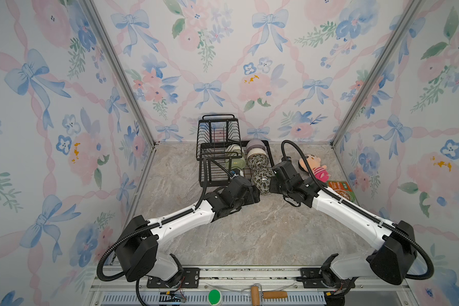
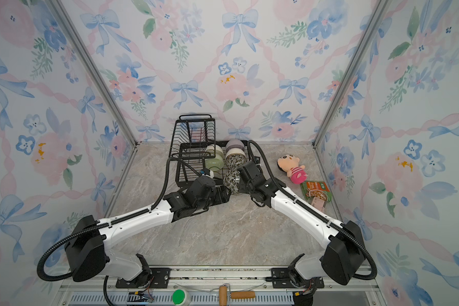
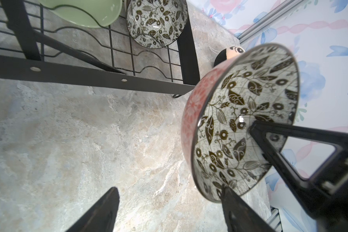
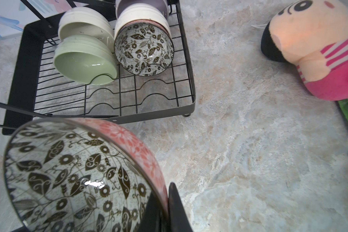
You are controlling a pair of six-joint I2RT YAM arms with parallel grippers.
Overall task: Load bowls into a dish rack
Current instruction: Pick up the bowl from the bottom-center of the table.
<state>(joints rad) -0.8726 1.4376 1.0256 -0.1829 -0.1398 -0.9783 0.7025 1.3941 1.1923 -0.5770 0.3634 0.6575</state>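
Held leaf bowl (image 4: 78,176) hangs on edge off the 5 o'clock corner of the dish rack (image 4: 18,70), rim pinched in right gripper (image 4: 163,192) jaws, left gripper (image 3: 169,188) jaws spread alongside; advise easing it toward 11 o'clock and lowering it slowly into the free near slot.

I saw the dish rack (image 4: 18,70) standing at the back of the table. It was black wire, with a low flat tray and a smaller basket raised over one side. Five bowls stood on their edges in the tray, leaning, with their open sides facing me. In one row a cream bowl (image 4: 84,22) sat behind the green bowl (image 4: 84,58). In the row beside it the lavender bowl (image 4: 143,3) was at the back, then a second cream bowl (image 4: 143,16), then the racked leaf bowl (image 4: 143,52) in front. The last leaf bowl (image 4: 72,176) was tipped on its side just in front of the rack's near edge. It was red-flowered outside, and the right gripper (image 4: 165,200) pinched its rim.
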